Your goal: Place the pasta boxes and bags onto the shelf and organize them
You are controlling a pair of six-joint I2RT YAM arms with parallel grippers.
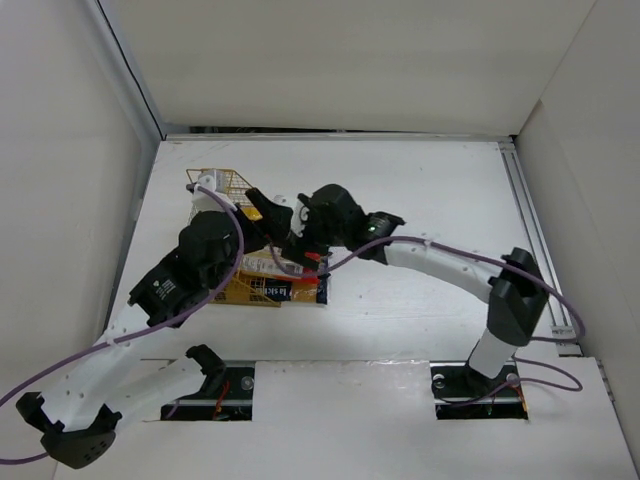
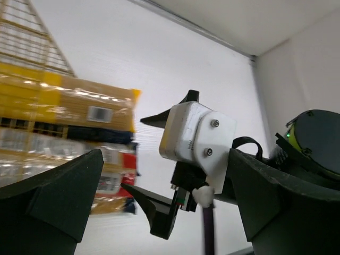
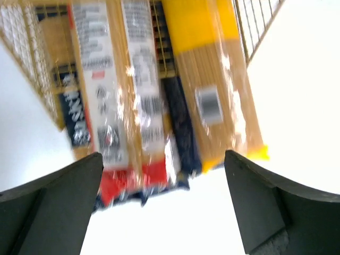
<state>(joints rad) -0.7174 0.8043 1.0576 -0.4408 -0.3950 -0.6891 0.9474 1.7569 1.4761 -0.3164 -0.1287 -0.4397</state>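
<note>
Now the right end effector (image 3: 163, 155) has its two fingers spread wide and holds nothing. It points at the near ends of the pasta packs. Just in front of it lie the yellow bag (image 3: 212, 69), a dark blue box (image 3: 179, 117) and a pack with a red end (image 3: 109, 106), side by side and touching. The gold wires of the shelf (image 3: 256, 21) show beside and between them, so they seem to rest on the shelf with their ends poking out over the white table (image 1: 420, 200). The step looks like letting go and backing off, with most of the task done. To do it well, the robot should pull this end effector straight back and a little up, so no finger catches a bag and drags it off. The left end effector (image 2: 166, 159) is also wide open and empty, and it sits very near, looking right at the other one. That is the main thing in the way: the two arms cross over the packs in the top view and could bump. A purple cable (image 1: 460, 253) runs along the right one and could snag too. How many packs lie under the arms cannot be told.
</note>
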